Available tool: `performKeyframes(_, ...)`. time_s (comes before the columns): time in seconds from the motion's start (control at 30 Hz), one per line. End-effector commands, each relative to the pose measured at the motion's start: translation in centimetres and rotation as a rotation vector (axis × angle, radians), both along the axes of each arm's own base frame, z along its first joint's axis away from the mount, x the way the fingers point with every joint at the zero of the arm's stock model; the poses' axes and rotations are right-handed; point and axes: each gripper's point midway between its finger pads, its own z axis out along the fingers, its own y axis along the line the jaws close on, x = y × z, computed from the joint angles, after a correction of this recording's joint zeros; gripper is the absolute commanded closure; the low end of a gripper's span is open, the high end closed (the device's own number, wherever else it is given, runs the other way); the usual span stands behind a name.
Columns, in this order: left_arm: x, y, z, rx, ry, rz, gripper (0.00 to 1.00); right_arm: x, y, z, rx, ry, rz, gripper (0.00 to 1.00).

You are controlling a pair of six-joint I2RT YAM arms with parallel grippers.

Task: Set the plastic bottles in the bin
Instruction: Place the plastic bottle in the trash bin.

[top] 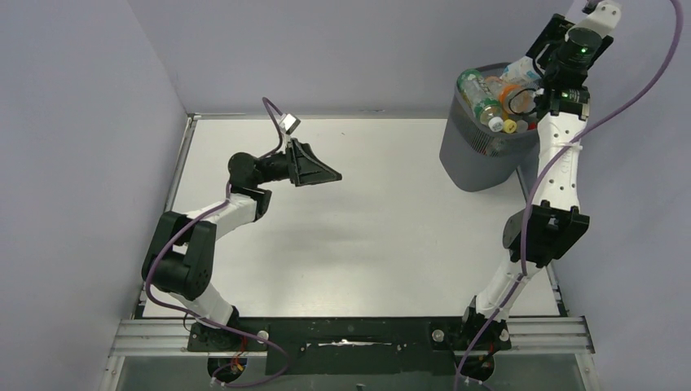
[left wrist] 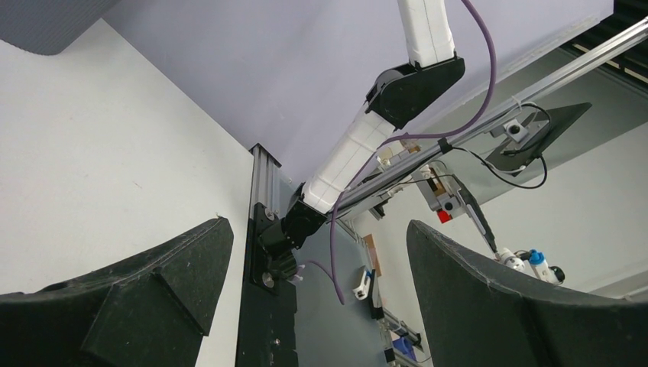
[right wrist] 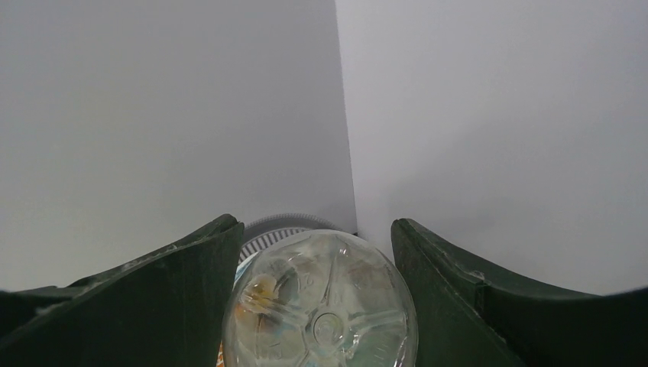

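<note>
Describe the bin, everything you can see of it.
The bin is a dark grey wastebasket that looks like fine wire mesh, with a rounded rim, tapering downward. It stands upright on the white table at its far right corner. Plastic bottles fill it and pile above the rim; the right arm reaches over it.

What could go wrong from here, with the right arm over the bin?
The bin is heaped to its rim with bottles; the clear bottle at the right hand may roll off. The bin stands near the table's far right edge; a nudge from the right arm could shift it.
</note>
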Motion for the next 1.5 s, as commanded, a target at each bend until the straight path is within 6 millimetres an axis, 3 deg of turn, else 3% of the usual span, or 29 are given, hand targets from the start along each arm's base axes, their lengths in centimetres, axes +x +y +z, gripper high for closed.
performKeyframes(0.0,0.0,0.0,2.4,-0.04,-0.101,0.008,0.15,-0.1,1.4,1.5,-0.075,-0.002,-0.025,0.29)
performKeyframes(0.33,-0.2,0.0,2.6,-0.038,-0.105,0.012,0.15,0.4,2.6,-0.1,-0.068,0.048,-0.033,0.28)
performKeyframes(0.5,-0.3,-0.1,2.7,-0.038,-0.106,0.009,0.15,0.6,2.5,-1.7,-0.031,0.08,-0.025,0.21)
performKeyframes(0.7,-0.3,-0.1,2.4,-0.028,-0.103,0.018,0.15,-0.7,2.2,-0.3,-0.003,0.036,-0.013,0.1)
performKeyframes(0.8,-0.2,-0.1,2.5,-0.029,-0.105,0.018,0.15,-1.8,2.3,1.7,-0.003,0.005,-0.008,0.01)
performKeyframes(1.17,0.9,-0.1,3.0,0.016,-0.132,0.064,0.15,-9.2,4.5,7.7,-0.001,-0.109,0.027,0.02)
performKeyframes(1.33,1.7,0.0,3.3,0.074,-0.157,0.122,0.15,-12.5,6.7,7.8,0.016,-0.121,0.098,0.02)
performKeyframes(1.47,3.0,0.5,2.8,0.186,-0.185,0.22,0.15,-14.9,9.1,6.4,0.025,-0.1,0.197,0.02)
